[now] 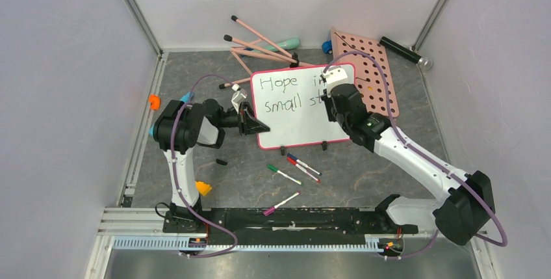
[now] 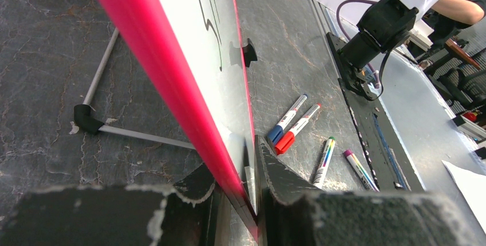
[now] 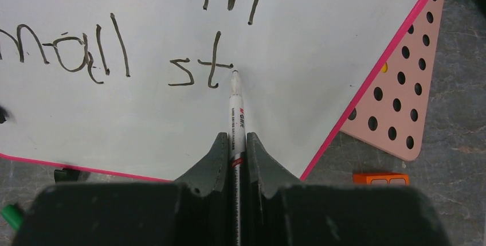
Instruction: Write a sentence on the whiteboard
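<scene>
Two hands are at work in the overhead view. My left hand [image 1: 249, 121] is clamped on the left short edge of the whiteboard [image 1: 299, 126], and my right hand [image 1: 331, 79] sits over its upper right part. The board's long axis runs left to right across the bench [image 1: 377, 168], turned slightly. The sentence [image 1: 281, 93] reads upright from my side, "Hope in" above "small st", and the arm covers anything past that. The board has a glossy white face, a pink-red rim, rounded corners and two small black clips [image 1: 324, 145] at its near edge. Its right edge meets the pink panel of round holes [image 1: 375, 74]. Pink sticks [image 1: 260, 48] with black tips lie just behind the board, a little left of centre. On the near side, loose markers [image 1: 303, 166] lie between the board and the arm bases.

From the left wrist, I see both black fingers [image 2: 283, 180] pressing the rim from either side. The board is edge-on here and runs away up-left. The grey surface on both sides is rough and cracked. A thin grey rod with a black elbow [image 2: 86, 117] lies to the left.

From the right wrist, the hand is closed tight on a white marker [image 3: 236, 108] that points straight away. Its tip touches the board at the end of the t's crossbar. Open white space lies to the right, up to the rounded corner, which overlaps the holed panel.
</scene>
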Motion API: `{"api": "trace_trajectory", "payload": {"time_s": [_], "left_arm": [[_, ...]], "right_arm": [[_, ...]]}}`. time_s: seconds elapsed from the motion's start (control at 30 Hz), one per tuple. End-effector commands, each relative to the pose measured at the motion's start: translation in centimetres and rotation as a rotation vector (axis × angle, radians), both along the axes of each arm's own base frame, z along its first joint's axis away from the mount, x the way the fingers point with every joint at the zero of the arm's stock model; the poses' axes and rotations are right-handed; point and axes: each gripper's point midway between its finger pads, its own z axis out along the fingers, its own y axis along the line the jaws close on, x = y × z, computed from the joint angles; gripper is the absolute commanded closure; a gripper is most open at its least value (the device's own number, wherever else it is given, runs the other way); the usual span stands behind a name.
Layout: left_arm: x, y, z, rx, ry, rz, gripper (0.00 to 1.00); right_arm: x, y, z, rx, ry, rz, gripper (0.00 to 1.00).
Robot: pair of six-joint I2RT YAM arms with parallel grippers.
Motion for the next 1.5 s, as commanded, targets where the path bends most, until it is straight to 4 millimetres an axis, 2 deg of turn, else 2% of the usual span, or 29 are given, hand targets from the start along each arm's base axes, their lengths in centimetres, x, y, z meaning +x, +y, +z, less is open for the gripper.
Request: {"api": "trace_trajectory", "payload": {"time_s": [0.0, 0.23, 0.5, 0.83, 1.47], "left_arm": [[-0.6, -0.3, 0.1, -0.01, -0.163, -0.064, 0.84], [-0.6, -0.3, 0.2, -0.01, -0.164, -0.065, 0.84], [-0.6, -0.3, 0.2, -0.01, -0.165, -0.064, 0.84], [-0.6, -0.3, 0.1, -0.01, -0.164, -0.065, 0.84], [-0.6, -0.3, 0.2, -0.01, -0.163, -0.065, 0.84]], "right_arm": [[0.8, -0.1, 0.7, 0.011, -0.029, -0.018, 1.0], [1.0, -1.1, -0.3, -0.013, -0.011, -0.058, 1.0], [1.2, -2.3, -0.1, -0.023, -0.015, -0.096, 1.0], [2.3, -0.9, 1.3, 0.012, -0.033, -0.059, 1.0], [2.5, 0.3, 1.6, 0.04, -0.043, -0.002, 1.0]]}}
